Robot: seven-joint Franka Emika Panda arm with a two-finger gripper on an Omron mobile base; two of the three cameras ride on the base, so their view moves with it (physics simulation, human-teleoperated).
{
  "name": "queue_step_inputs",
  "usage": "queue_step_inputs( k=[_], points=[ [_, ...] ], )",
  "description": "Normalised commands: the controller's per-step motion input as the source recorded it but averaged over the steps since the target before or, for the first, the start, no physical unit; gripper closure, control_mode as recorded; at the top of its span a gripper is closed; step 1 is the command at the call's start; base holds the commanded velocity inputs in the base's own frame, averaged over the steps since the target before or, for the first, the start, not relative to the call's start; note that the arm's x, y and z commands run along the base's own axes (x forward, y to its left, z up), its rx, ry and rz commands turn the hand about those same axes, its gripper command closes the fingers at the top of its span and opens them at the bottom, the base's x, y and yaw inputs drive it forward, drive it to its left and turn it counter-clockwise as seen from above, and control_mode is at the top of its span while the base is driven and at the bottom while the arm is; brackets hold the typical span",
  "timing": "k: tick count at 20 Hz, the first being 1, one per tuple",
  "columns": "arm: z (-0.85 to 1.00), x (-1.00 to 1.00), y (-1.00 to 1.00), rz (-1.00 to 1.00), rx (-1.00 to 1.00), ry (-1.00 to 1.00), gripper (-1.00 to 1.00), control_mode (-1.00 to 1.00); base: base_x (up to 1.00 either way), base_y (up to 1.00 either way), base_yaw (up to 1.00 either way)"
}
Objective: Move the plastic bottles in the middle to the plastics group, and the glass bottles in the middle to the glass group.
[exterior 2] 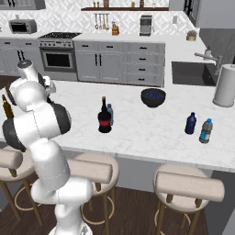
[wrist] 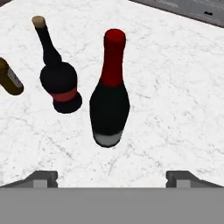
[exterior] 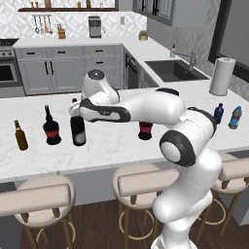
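The tall dark wine bottle (exterior: 78, 130) (wrist: 109, 105) with a red top stands upright on the white marble counter (exterior: 112, 146). Left of it stand a squat dark bottle with a red band (exterior: 51, 127) (wrist: 60, 81) and a small amber bottle (exterior: 20, 135) (wrist: 8, 78). My gripper (exterior: 74, 111) (wrist: 112, 178) hovers beside the wine bottle, open and holding nothing. A second squat red-banded bottle (exterior: 145, 130) (exterior 2: 104, 118) stands mid-counter with a slim light-blue plastic bottle (exterior 2: 110, 114) close behind it. A dark-blue bottle (exterior: 219, 113) (exterior 2: 190, 123) and a clear bluish bottle (exterior: 235, 117) (exterior 2: 206, 131) stand at the right end.
A dark bowl (exterior 2: 153, 97) sits behind the middle bottles. A paper-towel roll (exterior: 222, 76) stands at the far right beside the sink (exterior: 170, 69). Stools (exterior: 141, 182) line the counter's near side.
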Motion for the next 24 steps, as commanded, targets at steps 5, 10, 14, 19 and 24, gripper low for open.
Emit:
queue_step_inputs(
  k=[5, 10, 14, 19, 24],
  points=[
    [0.00, -1.00, -0.84, 0.00, 0.09, -0.03, -1.00, -1.00, 0.00, 0.00, 0.00],
    [0.05, -0.73, -0.77, -0.09, 0.01, 0.00, -1.00, -1.00, 0.00, 0.00, 0.00],
    [0.40, -0.10, -0.85, -0.25, 0.00, 0.04, -1.00, -1.00, 0.00, 0.00, 0.00],
    [0.82, 0.33, -0.84, -0.27, -0.03, 0.19, -1.00, -1.00, 0.00, 0.00, 0.00],
    [0.42, 0.10, -0.86, -0.23, -0.06, 0.25, -1.00, -1.00, 0.00, 0.00, 0.00]
  ],
)
